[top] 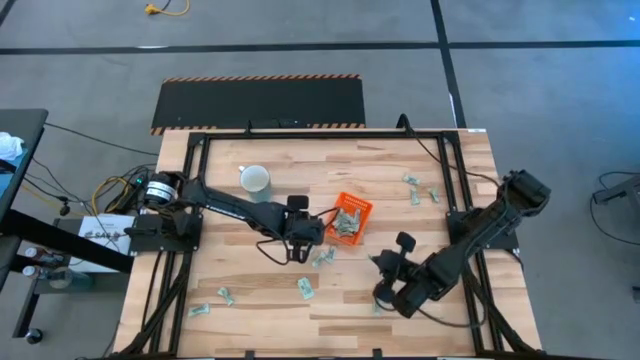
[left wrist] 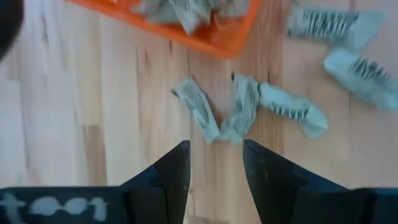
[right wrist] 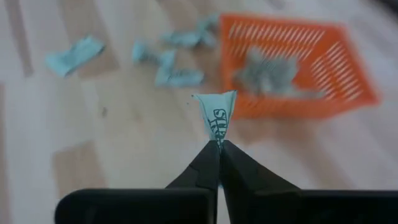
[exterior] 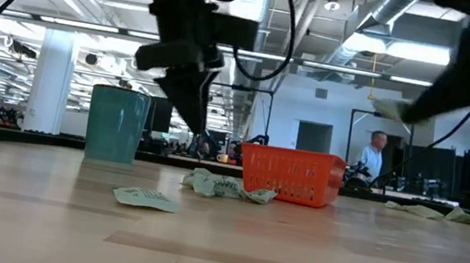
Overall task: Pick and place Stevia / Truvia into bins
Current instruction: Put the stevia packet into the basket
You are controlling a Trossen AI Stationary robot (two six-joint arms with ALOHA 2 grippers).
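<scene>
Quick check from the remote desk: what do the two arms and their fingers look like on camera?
Both arms are dark, jointed links with black cables trailing along them. The left gripper has two broad black fingers with angular tips. The right gripper has black fingers tapering to a narrow point. The left arm's base shows a silver-and-black round motor housing.

Dark jointed arms (top: pixel 240 208) (black cables trailing) — tapered jaws.
</scene>
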